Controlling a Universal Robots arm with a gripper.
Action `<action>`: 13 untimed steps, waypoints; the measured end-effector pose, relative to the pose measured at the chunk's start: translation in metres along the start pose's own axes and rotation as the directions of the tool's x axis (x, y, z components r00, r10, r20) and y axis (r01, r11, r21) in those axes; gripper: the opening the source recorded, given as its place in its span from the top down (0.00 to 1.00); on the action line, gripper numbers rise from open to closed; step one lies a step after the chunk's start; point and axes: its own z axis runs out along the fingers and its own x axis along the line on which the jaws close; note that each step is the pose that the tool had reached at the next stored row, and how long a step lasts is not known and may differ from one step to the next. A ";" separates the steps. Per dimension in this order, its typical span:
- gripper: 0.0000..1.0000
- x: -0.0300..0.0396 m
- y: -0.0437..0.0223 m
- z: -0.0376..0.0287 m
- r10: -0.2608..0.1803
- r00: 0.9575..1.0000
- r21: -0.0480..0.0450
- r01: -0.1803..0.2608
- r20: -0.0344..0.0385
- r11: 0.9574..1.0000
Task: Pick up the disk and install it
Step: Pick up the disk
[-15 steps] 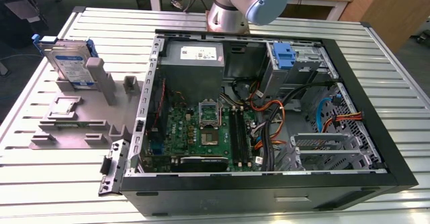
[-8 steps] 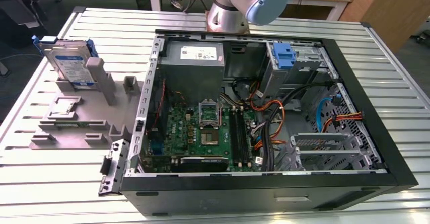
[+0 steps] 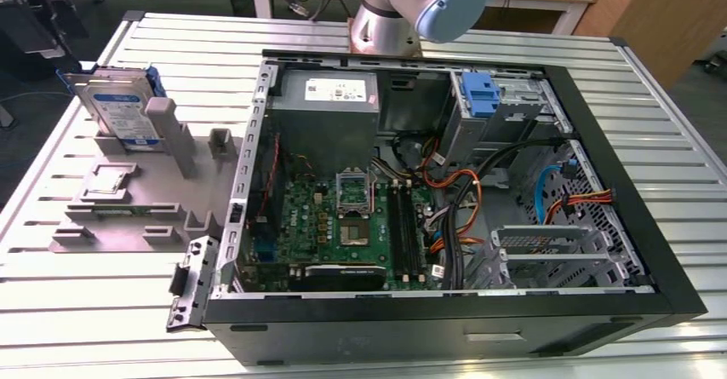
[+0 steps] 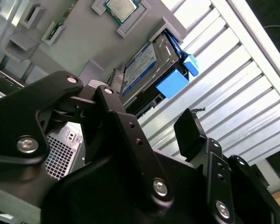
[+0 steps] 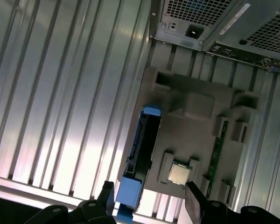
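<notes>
The disk [image 3: 119, 106] stands upright on its edge in a slot of the grey holder [image 3: 125, 200], at the exterior view's left, outside the computer case [image 3: 455, 183]. It is silver-grey with a white-and-blue label and blue rails. In the first wrist view the disk [image 5: 142, 144] shows edge-on, ahead of my gripper [image 5: 150, 203], whose two black fingers stand wide apart with nothing between them. The second wrist view shows the disk's label [image 4: 142, 65] and a blue rail [image 4: 172, 83] beyond one fingertip [image 4: 186, 128]. The gripper is apart from the disk.
The open case holds a motherboard [image 3: 340, 217], a power-supply box [image 3: 329, 94], cables and an upright blue bracket [image 3: 483, 98] in the drive bay. A processor chip [image 5: 178, 174] and a memory stick [image 5: 218, 149] sit on the grey holder. A slatted metal table [image 3: 68, 311] carries everything.
</notes>
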 end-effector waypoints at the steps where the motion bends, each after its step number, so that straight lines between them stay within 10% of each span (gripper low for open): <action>1: 0.29 0.0000 0.0000 0.0000 0.000 1.000 0.000 0.000 0.000 1.000; 13: 0.29 0.0043 -0.0072 0.0097 0.033 0.999 -0.001 -0.033 -0.002 0.999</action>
